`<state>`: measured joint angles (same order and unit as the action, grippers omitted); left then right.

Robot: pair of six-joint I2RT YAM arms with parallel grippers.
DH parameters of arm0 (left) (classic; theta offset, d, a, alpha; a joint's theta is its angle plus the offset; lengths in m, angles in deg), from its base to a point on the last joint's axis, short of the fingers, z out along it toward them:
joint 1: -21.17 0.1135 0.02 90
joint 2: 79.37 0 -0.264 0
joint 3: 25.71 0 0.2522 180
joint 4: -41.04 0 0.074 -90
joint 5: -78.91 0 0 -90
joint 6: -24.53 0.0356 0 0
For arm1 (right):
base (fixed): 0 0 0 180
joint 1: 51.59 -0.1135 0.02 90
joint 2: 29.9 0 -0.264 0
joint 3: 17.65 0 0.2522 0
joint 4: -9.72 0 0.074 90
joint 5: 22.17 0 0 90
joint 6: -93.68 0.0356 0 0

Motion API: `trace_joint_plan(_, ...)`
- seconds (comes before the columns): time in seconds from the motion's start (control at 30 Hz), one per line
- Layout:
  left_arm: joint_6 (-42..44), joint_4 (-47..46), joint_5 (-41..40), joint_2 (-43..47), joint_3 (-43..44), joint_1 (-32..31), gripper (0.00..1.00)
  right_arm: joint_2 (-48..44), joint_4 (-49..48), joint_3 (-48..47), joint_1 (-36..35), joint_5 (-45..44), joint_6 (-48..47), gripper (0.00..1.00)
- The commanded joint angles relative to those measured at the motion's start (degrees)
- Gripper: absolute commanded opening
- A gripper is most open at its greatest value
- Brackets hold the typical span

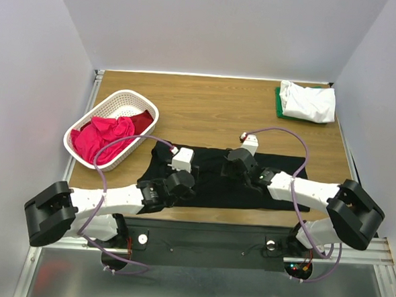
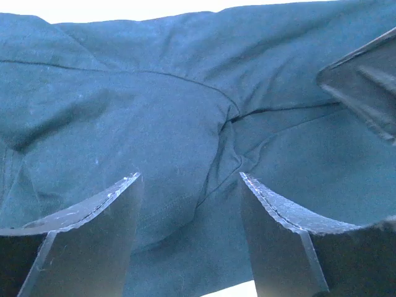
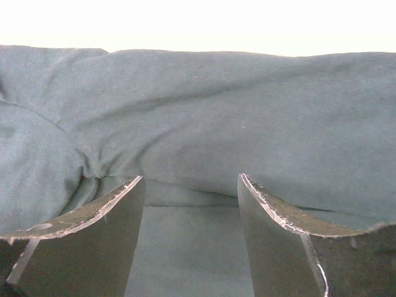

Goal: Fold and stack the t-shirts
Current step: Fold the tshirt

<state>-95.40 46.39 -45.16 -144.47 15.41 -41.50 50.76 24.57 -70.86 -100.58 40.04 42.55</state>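
Far left of the table [image 1: 207,112]: white lattice basket [image 1: 123,102], holding a crumpled pink t-shirt [image 1: 104,137] with a darker red t-shirt [image 1: 143,121] behind it at the right wall; both lie inside the basket and are unfolded.

Centre, towards the near edge: large black t-shirt [image 1: 212,190], spread flat on the wood and rumpled, well apart from the far stack; its left end lies near the basket, and whether it touches it cannot be told; both arms reach in over it.

Left gripper [image 2: 189,176]: low over the left part of the black t-shirt; jaws stand well apart; creased cloth with a seam shows in the gap between the fingers [image 2: 99,216]; nothing is pinched so far as the wrist view shows.

Right gripper [image 3: 189,177]: low over the middle of the same garment; jaws likewise parted; a raised fold of black cloth lies just ahead of the fingertips [image 3: 272,210], with flat fabric below the gap; no grip seen.

Far right corner: white t-shirt [image 1: 310,101], bundled on top of a green t-shirt [image 1: 279,105], of which only the left edge shows; the two are touching.
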Motion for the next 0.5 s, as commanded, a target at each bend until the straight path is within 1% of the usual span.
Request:
trace_joint_plan(0.0, -1.9, 1.9, -6.0, -2.5, 1.5, -1.7, 0.72, -3.4, -1.3, 1.6, 1.1, -0.9, 1.4, 0.67)
trace_joint_plan(0.03, -2.5, 2.5, -6.4, -3.4, 2.0, -1.7, 0.69, -3.8, -1.3, 1.6, 1.2, -0.8, 1.4, 0.67)
trace_joint_plan(0.13, -2.7, 4.0, -6.9, -6.8, 3.9, -2.2, 0.64, -5.1, -1.3, 2.3, 1.4, -0.7, 1.5, 0.68)
trace_joint_plan(0.27, -3.0, 5.3, -7.3, -10.2, 5.7, -2.5, 0.64, -5.9, -1.3, 3.1, 1.7, -0.6, 1.6, 0.68)
trace_joint_plan(0.47, -1.2, 4.4, -6.4, -12.2, 7.4, -2.6, 0.64, -5.7, -1.2, 3.4, 1.8, -0.2, 1.7, 0.68)
